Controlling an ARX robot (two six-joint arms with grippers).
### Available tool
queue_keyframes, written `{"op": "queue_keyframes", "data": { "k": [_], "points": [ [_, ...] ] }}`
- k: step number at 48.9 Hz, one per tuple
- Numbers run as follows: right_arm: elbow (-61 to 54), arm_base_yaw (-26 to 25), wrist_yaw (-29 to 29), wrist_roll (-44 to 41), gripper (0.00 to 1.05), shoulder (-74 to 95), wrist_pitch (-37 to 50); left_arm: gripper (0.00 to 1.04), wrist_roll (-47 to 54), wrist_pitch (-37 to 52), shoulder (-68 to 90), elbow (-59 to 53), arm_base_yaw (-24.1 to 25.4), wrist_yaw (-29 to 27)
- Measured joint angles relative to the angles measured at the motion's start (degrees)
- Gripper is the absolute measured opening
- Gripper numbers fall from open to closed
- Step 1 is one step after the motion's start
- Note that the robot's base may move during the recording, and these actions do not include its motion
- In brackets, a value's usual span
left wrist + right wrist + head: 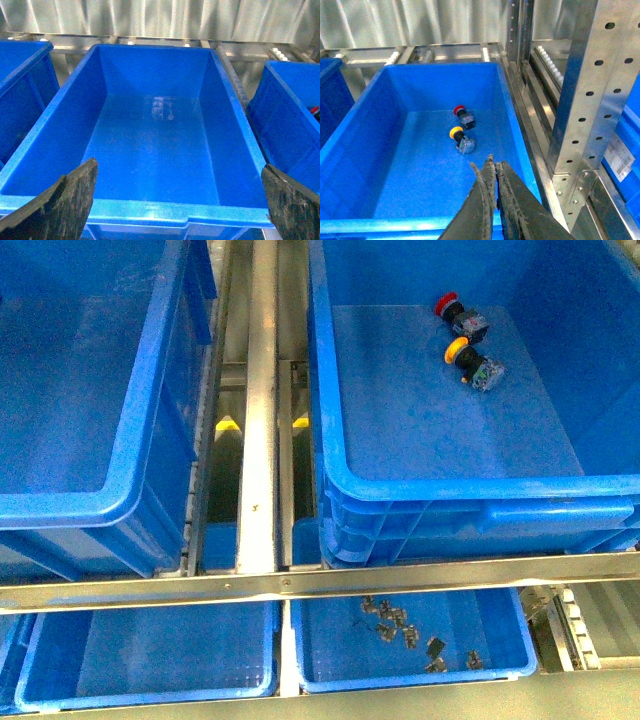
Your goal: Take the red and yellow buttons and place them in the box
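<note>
the box on the right holds both buttons on its floor near the far end: the red button and, just beside it, the yellow button. right gripper hangs over the box's near rim, fingers pressed together, holding nothing. left gripper spread wide over an empty bin, touching nothing.
</note>
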Motion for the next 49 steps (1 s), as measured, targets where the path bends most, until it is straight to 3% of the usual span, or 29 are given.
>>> {"op": "queue_keyframes", "data": {
  "k": [13,18,38,40,49],
  "points": [
    [0.0,0.0,0.0,0.0,0.04,-3.7,-3.7,0.97,0.0,0.0,0.0,0.0,0.0,0.0],
    [0.0,0.0,0.0,0.0,0.04,-12.3,-13.4,0.97,0.0,0.0,0.0,0.0,0.0,0.0],
    [0.0,0.0,0.0,-0.1,0.04,-13.7,-13.9,0.97,0.0,0.0,0.0,0.0,0.0,0.0],
    [0.0,0.0,0.0,-0.1,0.09,-13.7,-13.9,0.97,0.0,0.0,0.0,0.0,0.0,0.0],
    [0.0,0.0,0.0,-0.1,0.53,-13.7,-13.9,0.97,0.0,0.0,0.0,0.0,0.0,0.0]
  ]
}}
